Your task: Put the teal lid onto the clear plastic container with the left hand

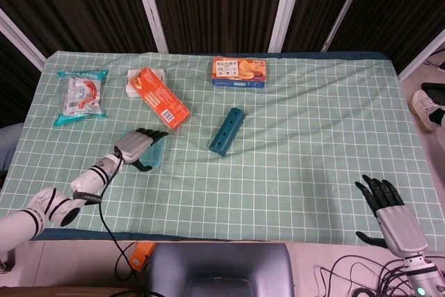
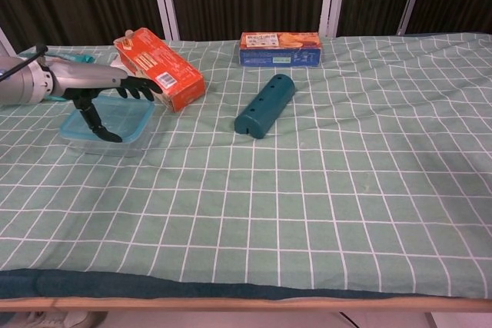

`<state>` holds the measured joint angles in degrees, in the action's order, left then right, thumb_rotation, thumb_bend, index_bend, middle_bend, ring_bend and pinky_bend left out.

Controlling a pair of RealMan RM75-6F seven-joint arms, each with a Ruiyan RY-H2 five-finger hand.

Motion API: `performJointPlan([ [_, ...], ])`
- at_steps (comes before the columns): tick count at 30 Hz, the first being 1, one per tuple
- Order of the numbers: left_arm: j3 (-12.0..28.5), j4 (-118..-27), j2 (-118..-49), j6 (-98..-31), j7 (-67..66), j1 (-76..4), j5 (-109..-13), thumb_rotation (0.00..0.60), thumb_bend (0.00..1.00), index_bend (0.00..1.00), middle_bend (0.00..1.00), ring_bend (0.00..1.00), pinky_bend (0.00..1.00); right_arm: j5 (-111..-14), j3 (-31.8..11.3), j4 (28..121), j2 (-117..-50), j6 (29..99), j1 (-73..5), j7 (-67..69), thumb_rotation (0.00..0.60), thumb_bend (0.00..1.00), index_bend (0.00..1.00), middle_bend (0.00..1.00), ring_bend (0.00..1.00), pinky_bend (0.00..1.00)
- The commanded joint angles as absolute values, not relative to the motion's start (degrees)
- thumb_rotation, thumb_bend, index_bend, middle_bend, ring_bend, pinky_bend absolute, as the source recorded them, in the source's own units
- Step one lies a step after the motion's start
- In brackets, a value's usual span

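The clear plastic container stands on the table's left side, and the teal lid lies flat on top of it. My left hand reaches over the lid, fingers stretched out toward the orange box and thumb pointing down onto the lid's surface. It grips nothing. My right hand hovers at the table's near right corner, fingers spread, holding nothing; only the head view shows it.
An orange box lies just beyond the container, close to my left fingertips. A teal perforated cylinder sits mid-table. A blue biscuit box is at the back, a snack bag far left.
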<state>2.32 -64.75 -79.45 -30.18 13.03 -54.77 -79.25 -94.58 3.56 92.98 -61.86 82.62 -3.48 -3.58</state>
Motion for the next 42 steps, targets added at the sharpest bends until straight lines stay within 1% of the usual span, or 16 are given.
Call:
performJointPlan([
  [1, 2.48, -64.96, -79.34, -30.45, 13.41, -54.60, -79.19, 0.600, 0.29, 0.00, 0.44, 0.36, 0.24, -94.60, 3.55, 92.99, -61.85, 82.60, -3.50, -3.57, 0.600, 0.16, 0.00, 0.00, 0.00, 0.00],
  [4, 2.42, -65.05, -79.16, -30.23, 13.64, -54.50, -79.07, 0.600, 0.28, 0.00, 0.30, 0.15, 0.10, -94.59, 3.55, 92.98, -61.84, 82.58, -3.51, -3.57, 0.600, 0.16, 0.00, 0.00, 0.00, 0.00],
  [5, 2.39, -65.07, -79.12, -30.00, 13.67, -54.50, -78.93, 0.600, 0.27, 0.00, 0.24, 0.08, 0.06, -94.60, 3.57, 92.98, -61.82, 82.58, -3.50, -3.55, 0.600, 0.16, 0.00, 0.00, 0.00, 0.00],
  [6, 2.37, -65.05, -79.06, -29.66, 13.59, -54.51, -78.66, 0.600, 0.27, 0.00, 0.18, 0.04, 0.03, -94.63, 3.58, 92.98, -61.81, 82.59, -3.49, -3.54, 0.600, 0.16, 0.00, 0.00, 0.00, 0.00],
  [7, 2.39, -65.01, -79.05, -29.49, 13.41, -54.52, -78.44, 0.600, 0.26, 0.00, 0.13, 0.01, 0.01, -94.64, 3.59, 92.99, -61.80, 82.60, -3.49, -3.51, 0.600, 0.16, 0.00, 0.00, 0.00, 0.00],
  [9, 2.53, -65.02, -79.10, -29.56, 13.01, -54.41, -77.99, 0.600, 0.25, 0.00, 0.06, 0.00, 0.00, -94.68, 3.59, 92.97, -61.78, 82.68, -3.46, -3.48, 0.600, 0.16, 0.00, 0.00, 0.00, 0.00],
  [11, 2.67, -65.08, -79.09, -29.66, 12.63, -54.33, -77.64, 0.600, 0.24, 0.00, 0.01, 0.00, 0.00, -94.70, 3.58, 92.99, -61.76, 82.75, -3.43, -3.43, 0.600, 0.16, 0.00, 0.00, 0.00, 0.00],
  [16, 3.11, -65.30, -79.12, -30.37, 11.14, -54.00, -76.60, 0.600, 0.21, 0.00, 0.00, 0.00, 0.00, -94.73, 3.58, 92.98, -61.72, 82.74, -3.45, -3.36, 0.600, 0.16, 0.00, 0.00, 0.00, 0.00],
  [30, 4.39, -67.44, -78.31, -33.05, 9.93, -53.08, -75.77, 0.600, 0.21, 0.00, 0.00, 0.00, 0.00, -94.94, 3.62, 92.97, -61.59, 82.87, -3.43, -3.11, 0.600, 0.16, 0.00, 0.00, 0.00, 0.00],
  [32, 4.64, -68.21, -77.87, -33.96, 9.94, -52.77, -75.85, 0.600, 0.21, 0.00, 0.00, 0.00, 0.00, -94.97, 3.64, 92.96, -61.54, 82.91, -3.41, -2.99, 0.600, 0.16, 0.00, 0.00, 0.00, 0.00],
  [35, 4.96, -71.18, -76.09, -37.90, 9.68, -51.31, -76.99, 0.600, 0.22, 0.00, 0.00, 0.00, 0.00, -95.10, 3.68, 92.91, -61.37, 82.99, -3.41, -2.59, 0.600, 0.16, 0.00, 0.00, 0.00, 0.00],
  [37, 4.68, -73.08, -74.91, -40.95, 8.64, -49.95, -77.97, 0.600, 0.23, 0.00, 0.00, 0.02, 0.00, -95.13, 3.70, 92.89, -61.29, 82.93, -3.46, -2.36, 0.600, 0.16, 0.00, 0.00, 0.00, 0.00],
  [38, 4.32, -74.08, -74.33, -42.81, 7.60, -48.98, -78.50, 0.600, 0.23, 0.00, 0.01, 0.05, 0.00, -95.20, 3.74, 92.89, -61.23, 82.86, -3.51, -2.22, 0.600, 0.16, 0.00, 0.00, 0.00, 0.00],
  [40, 3.72, -75.24, -73.65, -44.83, 5.65, -47.61, -78.67, 0.600, 0.23, 0.00, 0.03, 0.11, 0.00, -95.46, 3.85, 92.91, -61.15, 82.84, -3.56, -2.07, 0.600, 0.16, 0.00, 0.00, 0.00, 0.00],
  [42, 3.08, -75.93, -73.39, -46.47, 3.02, -46.20, -78.27, 0.600, 0.23, 0.00, 0.05, 0.14, 0.00, -95.99, 4.04, 92.96, -61.09, 83.01, -3.55, -1.92, 0.600, 0.16, 0.00, 0.00, 0.00, 0.00],
])
